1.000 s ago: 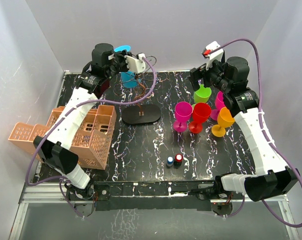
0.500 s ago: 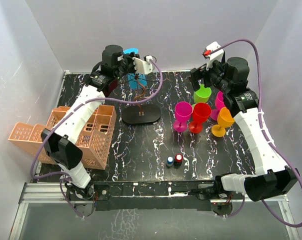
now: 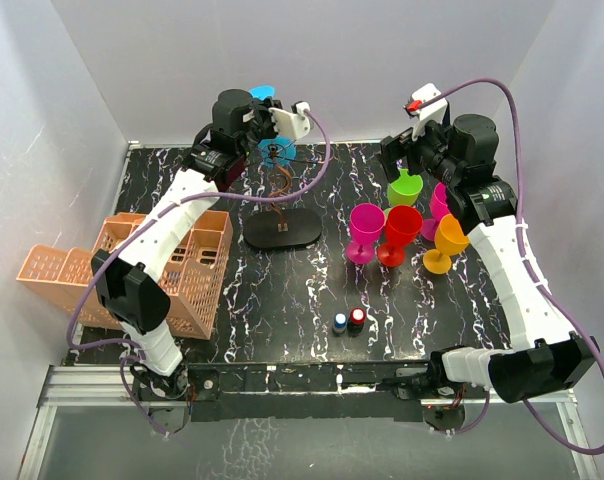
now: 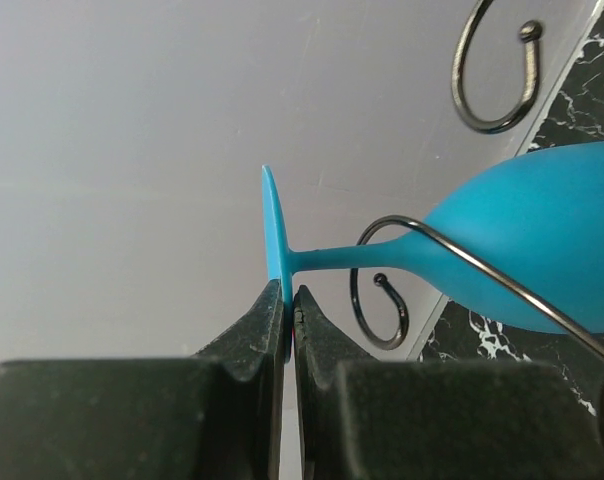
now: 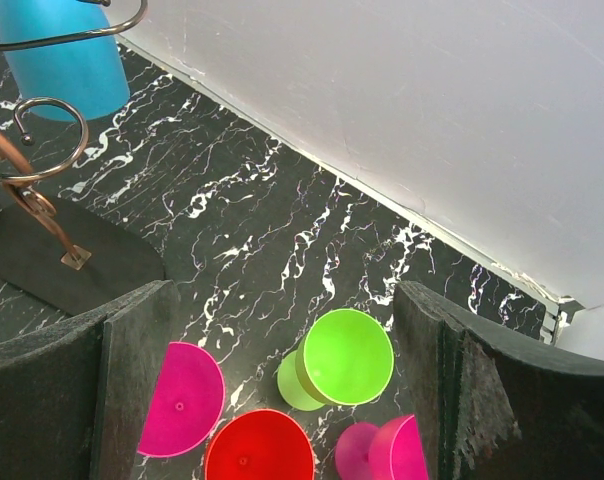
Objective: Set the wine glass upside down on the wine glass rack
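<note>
My left gripper (image 3: 270, 108) is shut on the flat foot of a blue wine glass (image 3: 274, 152). It holds the glass upside down at the top of the wine glass rack (image 3: 280, 190), a thin brown wire stand on a black oval base (image 3: 282, 232). In the left wrist view the jaws (image 4: 288, 300) pinch the foot's edge. A wire scroll arm (image 4: 502, 286) curves around the stem and across the blue bowl (image 4: 527, 240). My right gripper (image 5: 287, 390) is open and empty above a green glass (image 5: 347, 355). The blue bowl (image 5: 57, 60) and rack (image 5: 42, 190) show at that view's left.
An orange lattice crate (image 3: 172, 270) stands at the left. Magenta (image 3: 366, 225), red (image 3: 400, 228), green (image 3: 406, 187), pink (image 3: 439, 200) and orange (image 3: 447, 240) glasses cluster at the right. Two small bottles (image 3: 347, 321) stand near the front centre. The back wall is close behind the rack.
My left gripper has carried the blue glass to the right, from left of the rack's top to right over its scroll arms. The right arm has not moved.
</note>
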Controlling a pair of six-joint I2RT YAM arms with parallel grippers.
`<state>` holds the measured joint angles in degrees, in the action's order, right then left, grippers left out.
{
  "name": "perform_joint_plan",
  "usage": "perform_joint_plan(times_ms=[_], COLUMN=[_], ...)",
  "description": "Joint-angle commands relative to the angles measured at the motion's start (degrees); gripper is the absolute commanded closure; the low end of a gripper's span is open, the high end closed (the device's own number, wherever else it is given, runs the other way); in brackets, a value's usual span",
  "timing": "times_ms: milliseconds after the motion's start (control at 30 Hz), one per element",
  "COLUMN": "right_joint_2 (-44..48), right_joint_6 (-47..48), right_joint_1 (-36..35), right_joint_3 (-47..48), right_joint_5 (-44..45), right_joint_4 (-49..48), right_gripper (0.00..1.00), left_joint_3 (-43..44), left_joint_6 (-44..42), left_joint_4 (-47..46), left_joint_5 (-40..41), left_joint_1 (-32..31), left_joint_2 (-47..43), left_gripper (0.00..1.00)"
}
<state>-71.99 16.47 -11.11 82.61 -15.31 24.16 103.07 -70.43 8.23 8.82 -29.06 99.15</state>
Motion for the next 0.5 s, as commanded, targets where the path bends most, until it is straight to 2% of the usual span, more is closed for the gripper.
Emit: perform_joint_plan(times_ms=[0, 467], right_joint_2=[1.1, 1.2], right_joint_6=[0.1, 0.0], right_joint_1=[0.3, 0.3], right_joint_3=[-0.1, -0.2], right_joint_5=[-0.6, -0.8], right_joint_4=[-3.6, -3.4], right_gripper=[0.02, 0.02], left_joint_3=[0.1, -1.8], left_joint_6=[1.0, 0.2], left_joint_4=[-4.0, -5.2], left_joint_5=[4.2, 8.8], left_joint_1=[-0.2, -0.2], left_joint_2=[-0.4, -0.6], left_gripper=[1.00, 0.99])
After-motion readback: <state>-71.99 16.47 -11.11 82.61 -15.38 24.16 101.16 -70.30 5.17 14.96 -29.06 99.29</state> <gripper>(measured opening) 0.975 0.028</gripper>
